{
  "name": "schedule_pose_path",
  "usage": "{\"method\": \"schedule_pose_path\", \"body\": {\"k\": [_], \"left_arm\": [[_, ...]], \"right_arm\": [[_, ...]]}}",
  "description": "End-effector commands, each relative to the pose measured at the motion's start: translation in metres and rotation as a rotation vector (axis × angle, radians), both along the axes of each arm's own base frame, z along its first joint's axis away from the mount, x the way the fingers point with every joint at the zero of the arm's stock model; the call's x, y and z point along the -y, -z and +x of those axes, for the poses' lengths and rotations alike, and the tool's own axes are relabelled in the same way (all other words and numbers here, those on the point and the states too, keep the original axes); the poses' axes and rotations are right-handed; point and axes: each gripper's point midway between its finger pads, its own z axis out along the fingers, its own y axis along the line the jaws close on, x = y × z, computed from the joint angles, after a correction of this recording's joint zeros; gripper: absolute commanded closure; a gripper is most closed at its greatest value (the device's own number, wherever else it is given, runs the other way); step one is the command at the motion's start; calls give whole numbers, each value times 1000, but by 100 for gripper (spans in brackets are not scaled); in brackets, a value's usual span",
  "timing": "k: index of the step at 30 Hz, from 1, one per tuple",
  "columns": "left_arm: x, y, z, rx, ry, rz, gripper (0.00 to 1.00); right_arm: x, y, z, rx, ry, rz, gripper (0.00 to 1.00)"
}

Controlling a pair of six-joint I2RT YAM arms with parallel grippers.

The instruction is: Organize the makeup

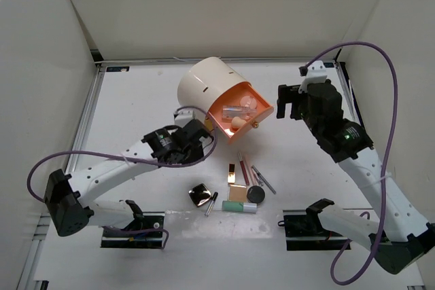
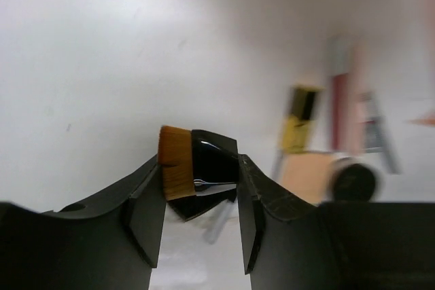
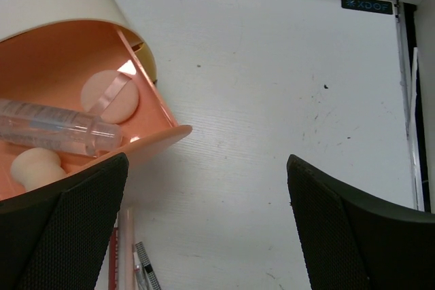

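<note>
The left gripper (image 2: 199, 188) pinched a black, tan-bristled brush (image 2: 207, 164) above the table (image 1: 136, 100), the orange drawer (image 1: 232, 134) at its two o'clock likely the next stop, calling for a short carry and release, while the right gripper (image 3: 207, 222) hung spread.

Orange drawer (image 1: 219, 108) stands open; square compact (image 1: 200, 195) lies apart from it.

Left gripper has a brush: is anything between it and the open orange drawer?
Nothing visible does. The left gripper holds the brush close beside the orange drawer. A clear tube and a sponge lie inside.
</note>
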Motion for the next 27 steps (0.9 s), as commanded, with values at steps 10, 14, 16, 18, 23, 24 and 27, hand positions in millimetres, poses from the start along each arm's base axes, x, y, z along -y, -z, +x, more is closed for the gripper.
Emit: {"method": "schedule_pose_path", "body": {"k": [10,14,16,18,23,24,27], "left_arm": [[106,-199,112,580,305,-122,50],[142,-202,139,603,340,-97,47],[151,-200,148,610,342,-86,46],[159,-195,159,607,335,-57,47],[164,-183,174,583,299,6,47],[163,-178,177,576,288,31,46],[164,-174,179,565,278,41,35]], "right_arm": [[32,-22,-9,108,154,51,1],[34,-26,-11,123,156,56,1],[34,-24,-11,116,156,52,1],[35,-22,-11,111,157,41,1],[40,-23,-10,116,176,21,1],[41,-21,-9,113,182,19,1],[43,-20,-9,110,187,8,1]]}}
